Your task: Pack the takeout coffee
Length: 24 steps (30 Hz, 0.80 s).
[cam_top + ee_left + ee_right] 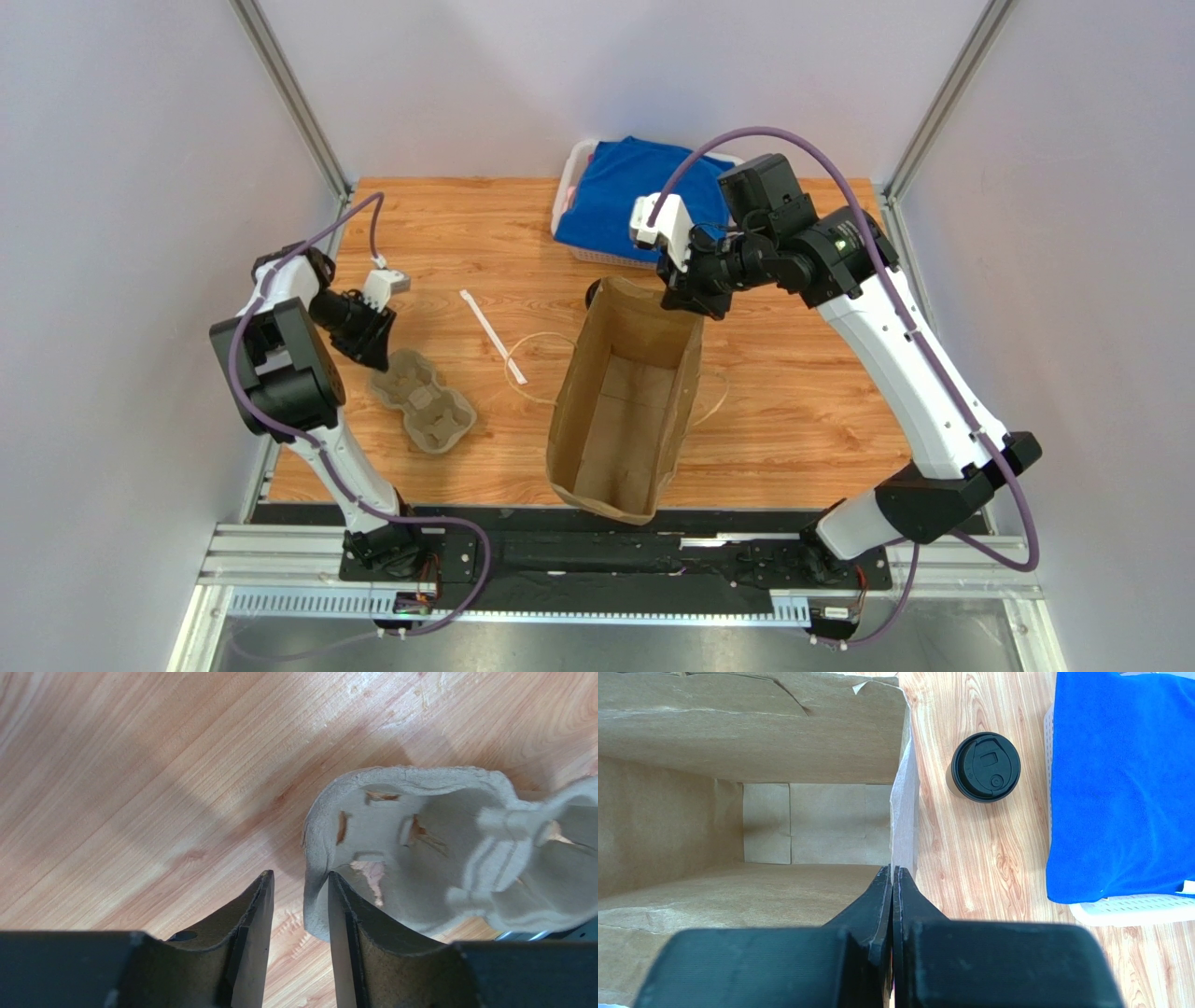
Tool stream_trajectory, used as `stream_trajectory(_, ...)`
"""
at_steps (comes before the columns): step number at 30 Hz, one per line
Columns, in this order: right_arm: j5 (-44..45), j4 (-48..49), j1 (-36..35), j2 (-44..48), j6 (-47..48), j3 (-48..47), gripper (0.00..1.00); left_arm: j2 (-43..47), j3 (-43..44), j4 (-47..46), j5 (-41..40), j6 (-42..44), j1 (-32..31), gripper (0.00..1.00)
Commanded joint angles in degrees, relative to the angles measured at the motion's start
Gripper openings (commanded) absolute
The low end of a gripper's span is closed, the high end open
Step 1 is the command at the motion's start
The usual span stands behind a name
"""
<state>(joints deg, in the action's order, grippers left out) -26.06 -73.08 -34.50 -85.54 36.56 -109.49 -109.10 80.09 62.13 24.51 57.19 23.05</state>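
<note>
Two grippers, two different states. The right gripper (892,876) is clamped flat on the rim of the paper bag (738,735). Its jaws meet with the bag's thin wall pressed between them, at the far, 12 o'clock end of the bag's mouth in the top view. The bag stands open near the middle of the wooden table (814,378), and its inside shows brown paper down to the bottom fold.

Outside the pinched wall, at about 1 o'clock from the fingertips in the right wrist view, stands the takeout coffee (985,766). It is seen from straight above, so little more than its round black lid shows. It sits on the tabletop near the bag but apart from it, between the bag and a white basket (1130,911) that holds a blue cloth (1116,777). In the top view the bag's rim hides most of the cup.

The left gripper (296,894) is parted, with the cup carrier's rim in the gap and nothing held. The grey pulp cup carrier (435,861) lies at 3 o'clock from it in the left wrist view, its rim just beside one finger; whether they touch I cannot tell. In the top view the carrier sits at 9 o'clock from the bag, well apart from it, and a thin white strip (491,333) lies flat between them.
</note>
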Motion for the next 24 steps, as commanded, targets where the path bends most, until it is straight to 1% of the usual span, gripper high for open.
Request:
stream_trajectory(1, -1.01, 1.89, 0.49, 0.02, 0.71, -0.20, 0.00, -0.59, 1.91, 0.45, -0.87, 1.87, -0.72, 0.40)
stream_trajectory(4, -1.01, 1.97, 0.57, -0.07, 0.80, -0.20, 0.00, -0.77, 2.00, 1.15, -0.61, 2.14, -1.07, 0.41)
stream_trajectory(7, -1.09, 1.80, 0.58, 0.02, 0.80, -0.20, 0.00, -0.59, 1.73, 2.03, 0.10, 2.66, -1.34, 0.46)
stream_trajectory(9, -1.09, 1.71, 0.58, 0.02, 0.80, -0.28, 0.00, -0.33, 1.47, 2.12, 0.36, 2.67, -1.34, 0.45)
stream_trajectory(10, -1.09, 1.71, 0.66, 0.02, 0.80, -0.28, 0.00, -0.24, 1.47, 2.21, 0.53, 2.66, -1.25, 0.42)
stream_trajectory(11, -1.18, 1.71, 0.58, 0.02, 0.80, -0.37, 0.00, -0.06, 1.55, 2.29, 0.62, 2.66, -1.34, 0.30)
stream_trajectory(13, -1.01, 1.71, 0.58, 0.11, 0.88, -0.28, 0.00, 1.16, 2.26, 2.91, 1.32, 3.01, -1.25, 0.17)
stream_trajectory(15, -0.74, 1.80, 0.66, 0.28, 1.23, -0.11, 0.00, 3.53, 3.92, 3.87, 1.33, 3.10, -1.25, 0.11)
stream_trajectory(16, -0.74, 1.80, 0.66, 0.46, 1.24, -0.02, 0.00, 4.59, 4.80, 4.49, 1.68, 3.02, -1.34, 0.04)
stream_trajectory(17, -0.66, 1.89, 0.66, 0.63, 1.24, 0.07, 0.00, 5.47, 6.03, 6.23, 1.77, 2.76, -1.25, 0.01)
stream_trajectory(18, -0.65, 2.15, 0.66, 0.81, 1.24, 0.24, 0.00, 7.65, 9.00, 7.29, 2.20, 2.84, -1.25, 0.00)
stream_trajectory(20, -0.48, 2.59, 0.66, 1.34, 1.15, 0.59, 0.00, 9.95, 12.52, 9.84, 3.08, 2.58, -1.25, 0.00)
stream_trajectory(21, -0.48, 2.76, 0.66, 1.51, 1.06, 0.77, 0.00, 12.13, 16.28, 10.55, 3.78, 2.93, -1.25, 0.00)
stream_trajectory(23, -0.57, 2.94, 0.66, 1.95, 0.89, 0.77, 0.00, 14.17, 20.43, 12.39, 4.40, 2.67, -1.25, 0.00)
stream_trajectory(24, -0.48, 2.94, 0.66, 2.13, 0.80, 0.86, 0.00, 15.83, 25.67, 13.27, 5.53, 2.75, -1.34, 0.00)
